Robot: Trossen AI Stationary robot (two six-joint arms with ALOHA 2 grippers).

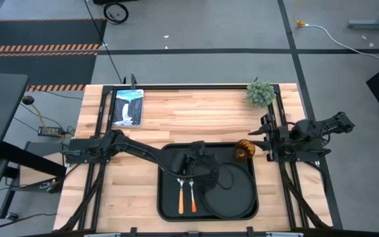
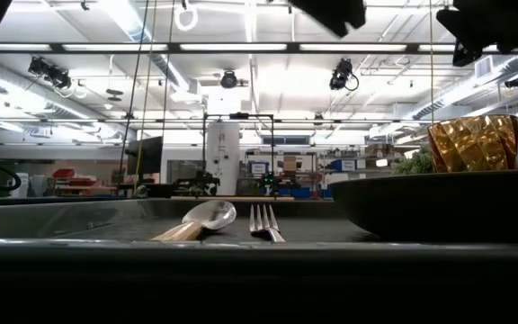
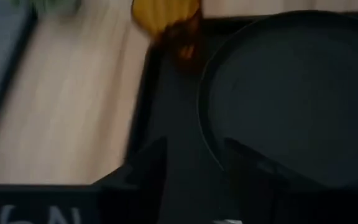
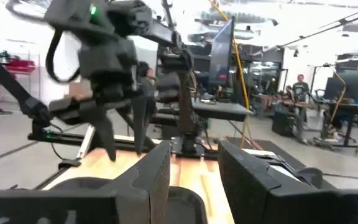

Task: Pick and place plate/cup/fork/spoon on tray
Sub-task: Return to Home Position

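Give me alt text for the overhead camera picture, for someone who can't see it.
A black tray on a wooden table holds a round plate, with a fork and spoon side by side left of it. The left hand hovers above the tray; the right hand waits beside an amber cup at the tray's far right corner.

You get the high view straight down over the table; low view level at the tray [image 2: 241, 247] rim, facing the room. Left wrist close over the plate [image 3: 291, 93]; right wrist looks across toward the left arm. All share the tray.

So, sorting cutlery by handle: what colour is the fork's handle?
Orange; the fork shows best in the high view.
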